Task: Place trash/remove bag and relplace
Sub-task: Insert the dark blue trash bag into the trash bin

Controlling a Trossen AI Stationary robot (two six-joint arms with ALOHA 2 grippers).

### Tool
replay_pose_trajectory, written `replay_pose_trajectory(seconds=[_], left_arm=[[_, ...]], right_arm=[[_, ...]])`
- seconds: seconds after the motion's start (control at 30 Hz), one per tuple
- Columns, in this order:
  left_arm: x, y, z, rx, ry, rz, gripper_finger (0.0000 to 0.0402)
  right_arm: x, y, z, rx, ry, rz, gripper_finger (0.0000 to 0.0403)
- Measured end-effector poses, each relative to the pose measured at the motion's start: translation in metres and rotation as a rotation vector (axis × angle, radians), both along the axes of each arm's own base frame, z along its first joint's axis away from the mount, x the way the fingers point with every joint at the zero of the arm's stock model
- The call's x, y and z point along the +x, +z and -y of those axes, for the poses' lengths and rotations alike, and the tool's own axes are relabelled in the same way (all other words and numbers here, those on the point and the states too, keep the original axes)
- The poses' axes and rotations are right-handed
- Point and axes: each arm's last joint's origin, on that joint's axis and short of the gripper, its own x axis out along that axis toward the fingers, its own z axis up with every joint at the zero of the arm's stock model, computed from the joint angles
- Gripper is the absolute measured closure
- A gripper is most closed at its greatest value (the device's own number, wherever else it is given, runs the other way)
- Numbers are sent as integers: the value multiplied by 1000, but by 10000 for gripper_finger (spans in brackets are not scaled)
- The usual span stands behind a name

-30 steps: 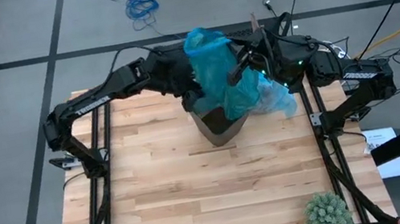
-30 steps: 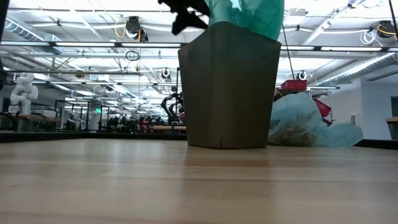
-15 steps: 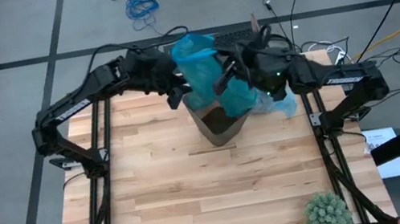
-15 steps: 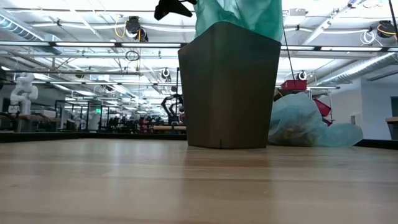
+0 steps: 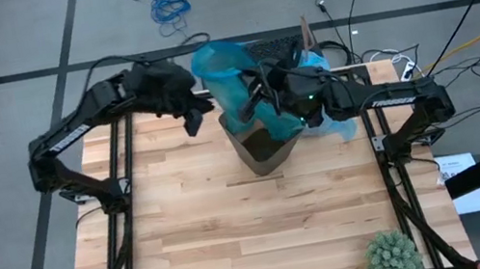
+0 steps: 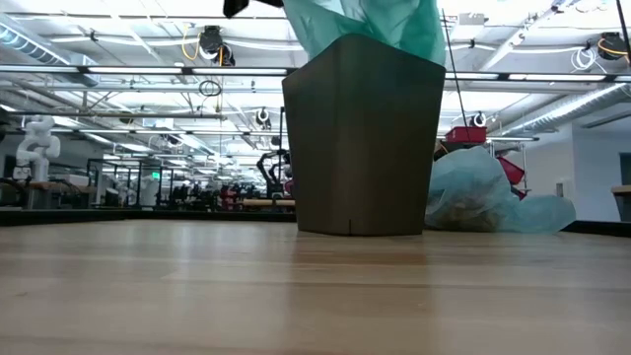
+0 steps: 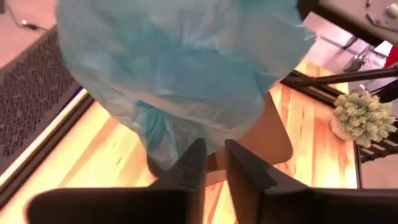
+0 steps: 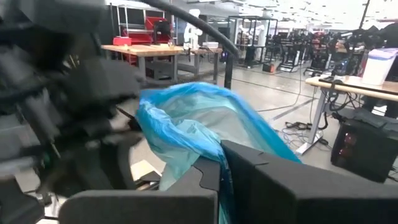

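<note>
At the far edge of the desk (image 5: 239, 242), both arms reach in from opposite sides toward the dark bin (image 5: 262, 150). The left claw (image 5: 200, 114) hangs just beside the bin's left rim, its arm bent at the elbow out over the desk's left rail; in the left wrist view its fingers (image 7: 191, 167) stand close together with only a thin gap, and nothing shows between them. The right claw (image 5: 262, 92) sits above the bin's mouth, its arm stretched across from the right rail. Its fingers are pressed together on the teal bag (image 5: 233, 82), which billows up out of the bin and balloons toward the left claw; the right wrist view shows the plastic caught at the fingers (image 8: 211, 177).

The pale blue bag (image 6: 488, 202) lies slumped on the desk just right of the bin, touching or nearly touching its base, with brownish trash (image 6: 463, 209) dimly visible through the film.

The near two-thirds of the desk is bare wood. A spiky green ball (image 5: 394, 255) rests at the near right corner, well apart from the bin.
</note>
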Motion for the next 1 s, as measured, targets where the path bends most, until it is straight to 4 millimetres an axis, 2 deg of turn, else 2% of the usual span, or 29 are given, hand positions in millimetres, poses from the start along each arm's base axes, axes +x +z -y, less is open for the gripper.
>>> replay_pose_trajectory(seconds=[0.13, 0.3, 0.37, 0.5, 0.57, 0.7, 0.8, 1.0], left_arm=[[-20, 13, 6, 28, 22, 43, 392], [-45, 19, 14, 61, 82, 14, 397], [-56, 23, 17, 77, 114, 14, 399], [-72, 31, 22, 99, 155, 59, 400], [-79, 35, 24, 102, 164, 80, 400], [-89, 39, 26, 113, 178, 107, 400], [-93, 40, 27, 114, 182, 116, 401], [-97, 42, 29, 112, 174, 131, 401]], right_arm=[[0, 0, -1, -1, -1, -1, 403], [0, -4, -6, 12, 11, -31, 403], [2, -14, -9, 31, 18, -39, 403], [11, -48, -17, 39, 42, -58, 403], [16, -58, -17, 32, 65, 14, 403], [19, -53, -5, -63, 107, 175, 403], [22, -63, -1, -54, 87, 104, 403], [38, -102, -19, 41, 109, -82, 403]])
